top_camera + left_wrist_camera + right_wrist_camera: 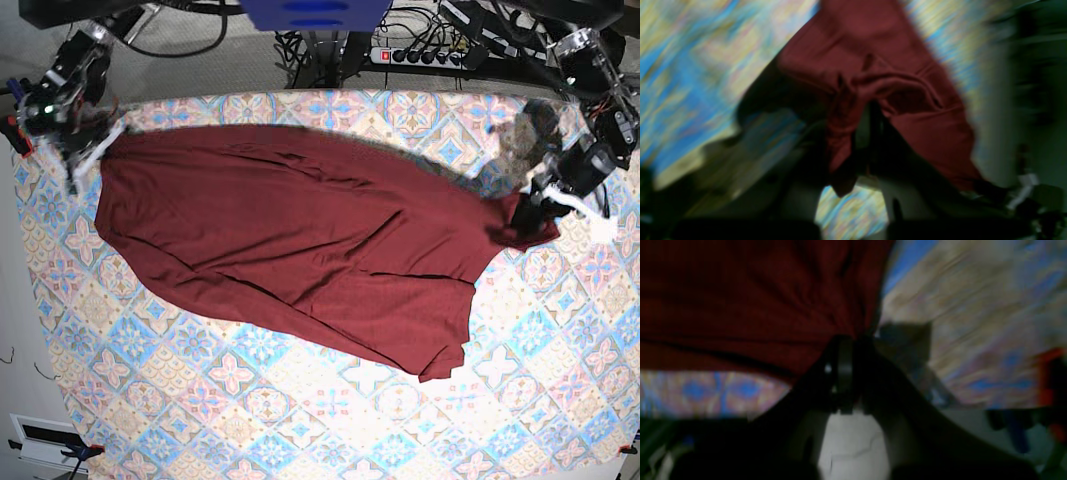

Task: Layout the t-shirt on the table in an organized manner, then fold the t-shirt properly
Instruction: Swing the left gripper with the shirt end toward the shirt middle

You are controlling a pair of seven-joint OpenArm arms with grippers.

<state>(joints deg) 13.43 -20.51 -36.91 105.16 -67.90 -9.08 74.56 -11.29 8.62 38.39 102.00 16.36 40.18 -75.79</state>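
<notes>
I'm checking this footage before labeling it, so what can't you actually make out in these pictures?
- Left wrist view: motion blur smears the table pattern; the t-shirt covers the jaws.
- Right wrist view: dim and blurred, so the grip point under the fabric is unclear.
- Base view: which shirt part each arm holds is too small to tell.

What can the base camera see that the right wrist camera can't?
Only the base view shows the whole t-shirt stretched out between both arms, the left pincer pinching one end, and the power strip to the left of the table.

Only the right wrist view shows, up close, the right pincer shut on bunched cloth, with wrinkles spreading from the pinch. It is blurry.

Both show the dark red shirt over the blue, pink and cream patterned table.
</notes>
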